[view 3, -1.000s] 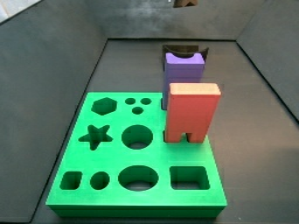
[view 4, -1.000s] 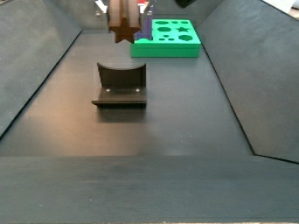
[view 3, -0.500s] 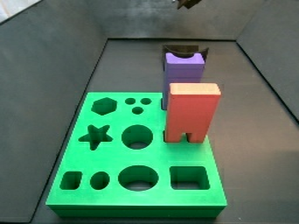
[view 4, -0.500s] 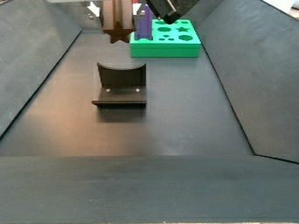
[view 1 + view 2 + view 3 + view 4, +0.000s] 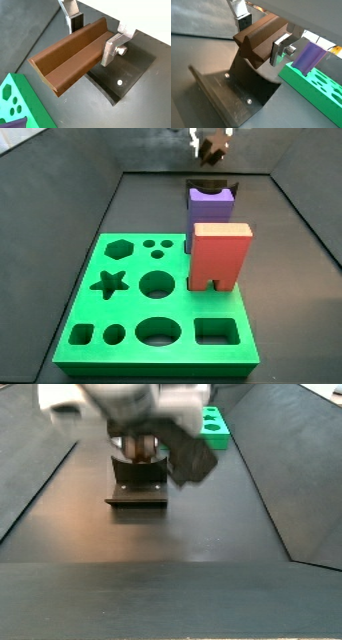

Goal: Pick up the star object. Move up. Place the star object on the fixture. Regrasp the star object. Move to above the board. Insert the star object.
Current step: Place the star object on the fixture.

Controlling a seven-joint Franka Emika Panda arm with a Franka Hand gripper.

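- Across the middle of a wrist view, the star object [image 5: 70,55] lies clamped between the gripper [image 5: 93,31] and its silver fingers [image 5: 112,46]; the green board [image 5: 20,107] shows in the frame's corner, and a dark plate [image 5: 123,80] lies beneath.
- In a wrist view, the gripper [image 5: 261,32] holds the star object [image 5: 261,37] with its star-shaped end facing the camera, just above the dark fixture [image 5: 234,100]; the purple block [image 5: 310,57] stands on the board [image 5: 314,87] beyond.
- At the top centre of a side view, the gripper [image 5: 210,143] hangs blurred above the purple block [image 5: 210,206], behind the salmon-red arched block [image 5: 219,255] and the board [image 5: 154,343].
- In the upper half of a side view, the blurred gripper [image 5: 140,444] sits right over the fixture [image 5: 136,489], with the board [image 5: 214,424] behind; whether the star object touches the fixture cannot be told.
- No readable writing or labels show in any view.
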